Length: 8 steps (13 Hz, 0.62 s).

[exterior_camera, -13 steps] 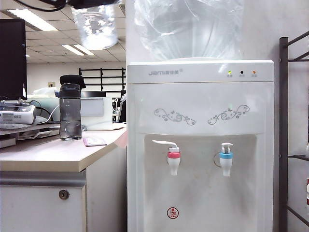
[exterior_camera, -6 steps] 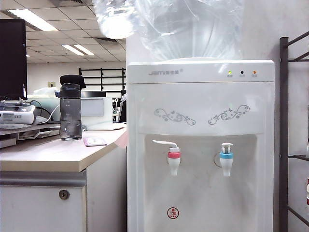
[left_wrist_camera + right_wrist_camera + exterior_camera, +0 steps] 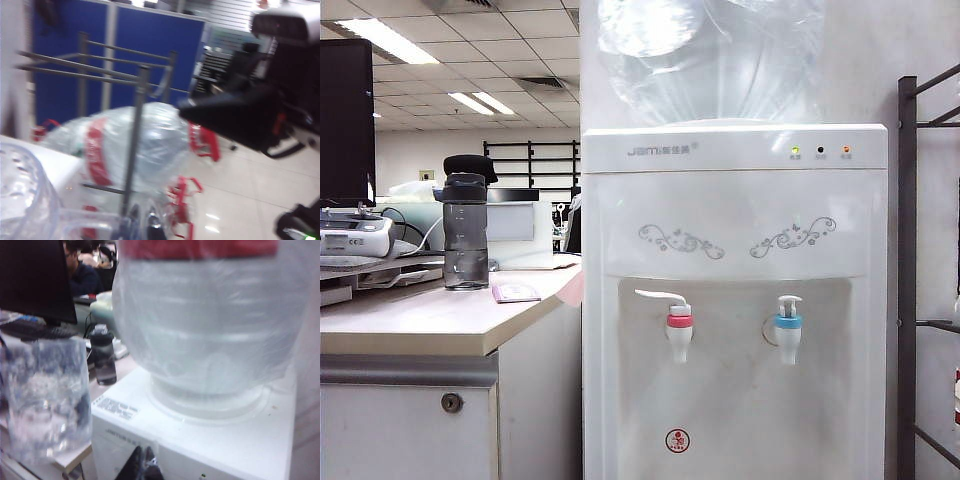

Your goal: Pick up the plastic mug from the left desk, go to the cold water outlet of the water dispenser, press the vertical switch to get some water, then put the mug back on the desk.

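Beside shut left hand [image 3: 142, 225]: plastic mug [image 3: 22, 200], touching.

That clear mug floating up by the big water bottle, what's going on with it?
The robot's left pincer is shut on the handle of the plastic mug, carrying it high in front of the water dispenser. It is not yet at the blue cold water outlet. The right pincer is shut and empty, above the dispenser's top.
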### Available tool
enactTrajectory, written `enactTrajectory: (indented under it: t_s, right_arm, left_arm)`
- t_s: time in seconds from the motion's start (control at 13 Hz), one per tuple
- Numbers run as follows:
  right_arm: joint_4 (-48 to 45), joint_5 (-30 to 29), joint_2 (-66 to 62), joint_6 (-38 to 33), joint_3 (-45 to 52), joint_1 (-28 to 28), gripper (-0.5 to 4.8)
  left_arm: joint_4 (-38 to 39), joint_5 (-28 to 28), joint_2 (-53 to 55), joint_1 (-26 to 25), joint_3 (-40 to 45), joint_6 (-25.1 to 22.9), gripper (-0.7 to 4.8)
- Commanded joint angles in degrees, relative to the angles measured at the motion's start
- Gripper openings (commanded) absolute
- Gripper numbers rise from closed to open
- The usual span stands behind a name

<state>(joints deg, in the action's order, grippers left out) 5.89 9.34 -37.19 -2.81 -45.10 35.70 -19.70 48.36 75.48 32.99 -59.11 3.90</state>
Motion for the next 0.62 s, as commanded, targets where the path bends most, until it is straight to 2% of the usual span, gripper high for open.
enactTrajectory:
  t_s: [0.08, 0.15, 0.23, 0.38, 0.62]
  right_arm:
    - [-0.96, 4.98, 3.10, -0.15, -0.22, -0.02, -0.05]
    - [-0.52, 5.11, 4.02, -0.13, -0.22, 0.00, -0.05]
    - [-0.04, 5.11, 4.28, -0.15, -0.22, 0.02, -0.05]
    - [0.17, 5.09, 4.59, -0.15, -0.22, 0.02, -0.05]
    - [2.01, 5.09, 4.61, -0.15, -0.22, 0.00, -0.05]
  left_arm:
    - [3.69, -3.69, -0.39, 6.88, 1.27, -7.06, -0.06]
    - [2.34, -5.95, 0.28, 9.88, 6.19, -7.13, -0.06]
    - [1.36, -6.21, 0.94, 10.71, 7.89, -7.82, -0.06]
    - [-6.69, -8.85, 6.29, 13.81, 12.76, -8.39, -0.06]
    - [-11.41, -10.32, 14.01, 16.61, 13.70, -8.39, -0.06]
